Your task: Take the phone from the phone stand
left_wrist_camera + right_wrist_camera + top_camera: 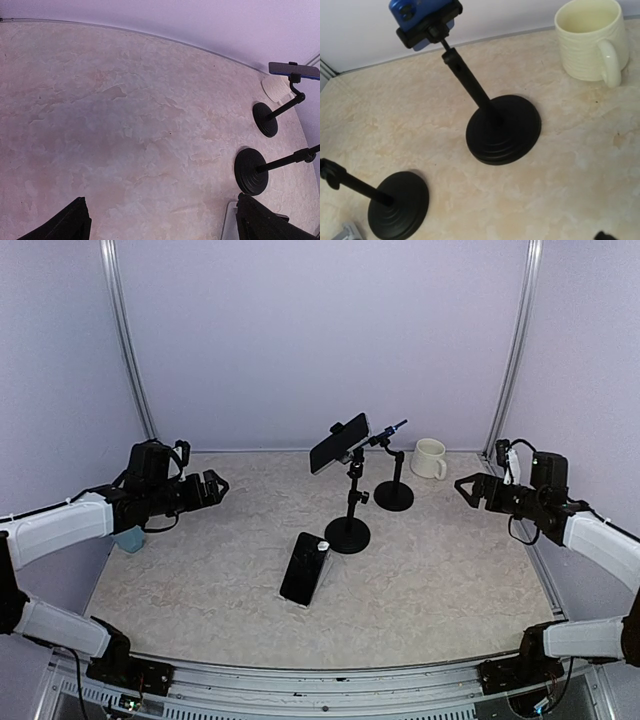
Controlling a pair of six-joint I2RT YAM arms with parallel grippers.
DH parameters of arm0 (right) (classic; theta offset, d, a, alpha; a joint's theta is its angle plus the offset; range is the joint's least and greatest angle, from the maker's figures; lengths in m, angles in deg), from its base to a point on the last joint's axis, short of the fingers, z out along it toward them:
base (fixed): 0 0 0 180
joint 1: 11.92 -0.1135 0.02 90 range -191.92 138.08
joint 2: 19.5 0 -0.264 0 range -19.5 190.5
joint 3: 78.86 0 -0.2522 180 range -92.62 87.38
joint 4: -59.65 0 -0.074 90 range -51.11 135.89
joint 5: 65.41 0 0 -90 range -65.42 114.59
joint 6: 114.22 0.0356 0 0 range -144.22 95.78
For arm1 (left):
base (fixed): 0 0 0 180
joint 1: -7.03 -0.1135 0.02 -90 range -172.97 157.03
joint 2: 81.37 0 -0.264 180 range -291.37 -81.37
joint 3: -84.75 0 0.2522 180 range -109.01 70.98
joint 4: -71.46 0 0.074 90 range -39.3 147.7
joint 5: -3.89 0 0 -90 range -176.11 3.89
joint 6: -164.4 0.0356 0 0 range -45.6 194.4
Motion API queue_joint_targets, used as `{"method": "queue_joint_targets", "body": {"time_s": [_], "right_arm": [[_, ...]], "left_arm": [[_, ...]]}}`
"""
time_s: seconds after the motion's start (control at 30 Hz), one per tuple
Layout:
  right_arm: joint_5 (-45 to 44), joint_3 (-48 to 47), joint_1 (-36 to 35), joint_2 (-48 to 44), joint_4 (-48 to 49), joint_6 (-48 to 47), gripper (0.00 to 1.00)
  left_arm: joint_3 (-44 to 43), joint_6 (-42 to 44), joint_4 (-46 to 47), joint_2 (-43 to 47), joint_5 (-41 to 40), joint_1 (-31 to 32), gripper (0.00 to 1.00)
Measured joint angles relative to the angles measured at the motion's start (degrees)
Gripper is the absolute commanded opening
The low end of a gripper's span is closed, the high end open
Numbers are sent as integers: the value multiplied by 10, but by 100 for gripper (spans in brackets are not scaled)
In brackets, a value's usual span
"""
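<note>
A black phone point(338, 443) is clamped tilted on the nearer black stand point(347, 534) at the table's middle. A blue phone point(393, 429) sits in the farther stand point(393, 496); it also shows in the left wrist view point(294, 70) and in the right wrist view point(422, 11). Another black phone point(305, 568) is propped at a tilt on a small white base in front of the stands. My left gripper point(212, 487) is open and empty, raised at the left, far from the stands; its view point(160, 212) shows bare table between the fingers. My right gripper point(467, 489) is open and empty at the right, facing the stands.
A cream mug point(430, 458) stands at the back right, near the farther stand; it shows in the right wrist view point(590, 40). A small blue object point(130, 538) sits under my left arm at the table's left edge. Walls close the back and sides.
</note>
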Motion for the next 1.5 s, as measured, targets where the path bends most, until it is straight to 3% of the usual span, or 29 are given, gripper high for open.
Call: {"method": "queue_joint_targets", "body": {"time_s": [0.53, 0.8, 1.17, 1.5], "right_arm": [[59, 18, 16, 22, 39, 43, 100], [124, 47, 17, 0, 54, 43, 100], [134, 88, -19, -21, 77, 53, 100], [118, 139, -68, -23, 116, 89, 100]], "left_arm": [[60, 26, 30, 49, 83, 17, 99], [83, 40, 38, 52, 86, 111, 99], [87, 34, 52, -10, -1, 268, 99], [87, 19, 72, -94, -38, 331, 99]]}}
